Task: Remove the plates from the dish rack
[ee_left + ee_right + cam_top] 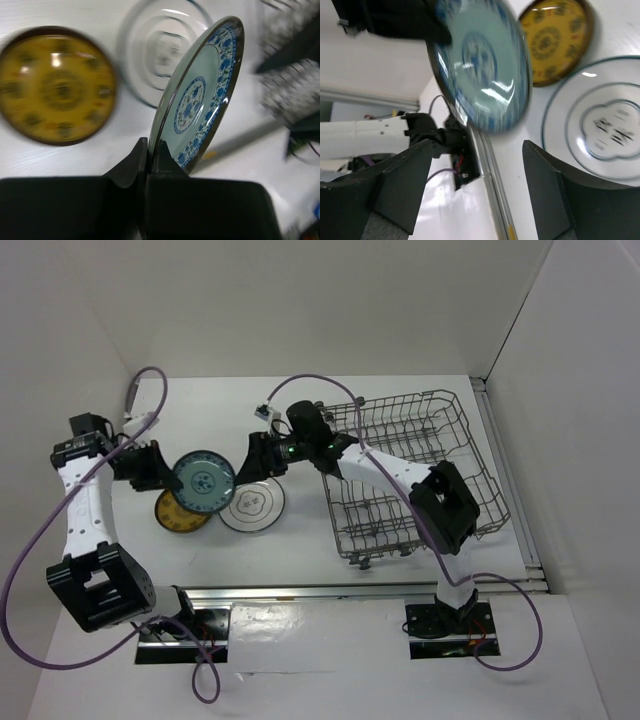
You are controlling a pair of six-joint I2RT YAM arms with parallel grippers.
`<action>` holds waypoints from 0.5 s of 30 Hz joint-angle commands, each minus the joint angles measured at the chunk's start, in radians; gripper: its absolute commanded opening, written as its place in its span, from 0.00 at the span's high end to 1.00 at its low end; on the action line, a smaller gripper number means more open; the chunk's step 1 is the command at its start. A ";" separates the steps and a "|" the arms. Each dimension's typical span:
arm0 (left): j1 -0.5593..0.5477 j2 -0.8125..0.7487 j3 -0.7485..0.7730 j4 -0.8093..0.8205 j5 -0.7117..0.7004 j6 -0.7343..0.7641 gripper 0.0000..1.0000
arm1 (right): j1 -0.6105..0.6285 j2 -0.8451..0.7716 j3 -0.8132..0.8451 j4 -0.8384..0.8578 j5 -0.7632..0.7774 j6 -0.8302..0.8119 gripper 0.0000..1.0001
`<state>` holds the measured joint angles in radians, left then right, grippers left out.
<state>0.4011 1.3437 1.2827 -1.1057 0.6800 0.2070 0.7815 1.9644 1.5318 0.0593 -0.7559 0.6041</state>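
Note:
My left gripper (160, 472) is shut on the rim of a teal-blue patterned plate (203, 481) and holds it tilted above the table. In the left wrist view the teal-blue plate (202, 95) stands on edge between my fingers (167, 157). A yellow-brown plate (172, 513) and a white plate with a grey centre design (252, 505) lie flat on the table. My right gripper (256, 457) is open and empty, just right of the held plate, which also shows in the right wrist view (480, 62). The grey wire dish rack (412, 472) stands at the right; I see no plates in it.
Purple cables loop round the left arm (50, 530) and near the right base (510, 625). A metal rail (330, 591) runs along the table's near edge. White walls enclose the table at the back and sides.

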 commanded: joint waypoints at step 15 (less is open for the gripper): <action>0.269 0.175 -0.183 0.231 -0.209 -0.067 1.00 | -0.044 -0.410 -0.021 -0.346 0.461 -0.268 0.12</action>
<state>0.6651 1.5108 1.0946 -0.9070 0.4698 0.1493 0.7315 1.6211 1.5284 -0.2195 -0.4133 0.3912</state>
